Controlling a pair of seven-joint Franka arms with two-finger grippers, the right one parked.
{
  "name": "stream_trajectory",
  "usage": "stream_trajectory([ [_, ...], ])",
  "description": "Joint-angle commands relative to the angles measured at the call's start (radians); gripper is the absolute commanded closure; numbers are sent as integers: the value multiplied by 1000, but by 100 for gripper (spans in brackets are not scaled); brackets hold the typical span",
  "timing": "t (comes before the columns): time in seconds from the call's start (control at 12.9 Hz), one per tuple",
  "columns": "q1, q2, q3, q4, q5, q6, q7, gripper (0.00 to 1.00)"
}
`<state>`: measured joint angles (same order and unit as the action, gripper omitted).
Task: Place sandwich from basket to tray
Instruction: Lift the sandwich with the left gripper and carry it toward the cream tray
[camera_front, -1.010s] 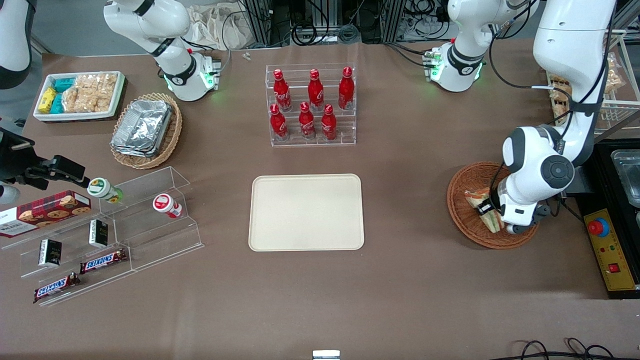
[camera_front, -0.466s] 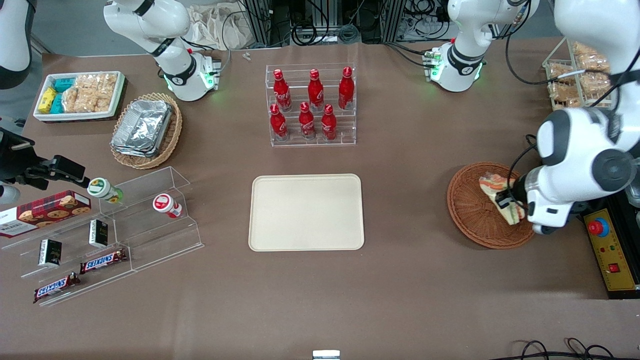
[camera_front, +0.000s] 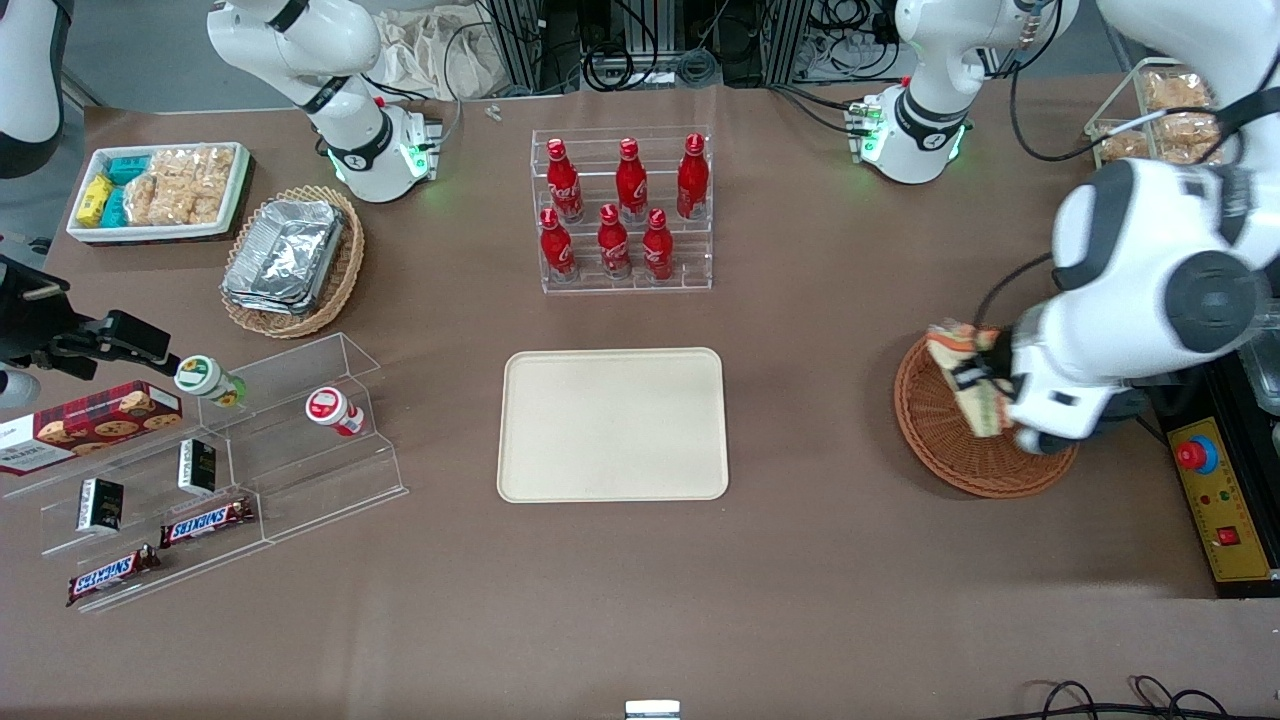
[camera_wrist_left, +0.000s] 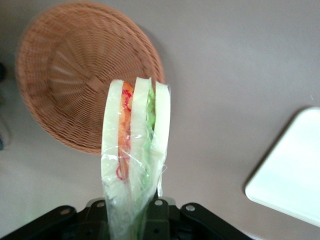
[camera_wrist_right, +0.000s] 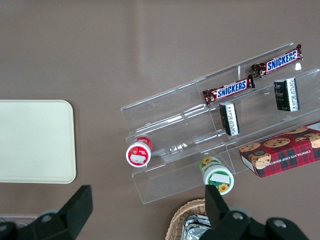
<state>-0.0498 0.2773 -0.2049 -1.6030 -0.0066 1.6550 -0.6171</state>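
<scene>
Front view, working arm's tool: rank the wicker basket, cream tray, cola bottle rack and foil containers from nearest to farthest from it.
The tool holds the sandwich above the basket.
1. Wicker basket, directly beneath.
2. Cream tray, mid-table.
3. Cola bottle rack, farther from the camera than the tray.
4. Foil containers, toward the parked arm's end.

I see the brown table (camera_front: 820, 560) carrying the basket (camera_front: 935, 440) directly under my gripper (camera_front: 985, 385), the tray (camera_front: 612, 424) well off toward the parked arm's end, and the acrylic bottle rack (camera_front: 622, 210) farther from the front camera.
</scene>
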Motion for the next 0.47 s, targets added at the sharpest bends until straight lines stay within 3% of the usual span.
stream_trajectory([
  [0.0, -56, 36, -83, 43, -3, -1, -20, 76],
  [0.39, -260, 129, -88, 43, 16, 150, 0, 74],
])
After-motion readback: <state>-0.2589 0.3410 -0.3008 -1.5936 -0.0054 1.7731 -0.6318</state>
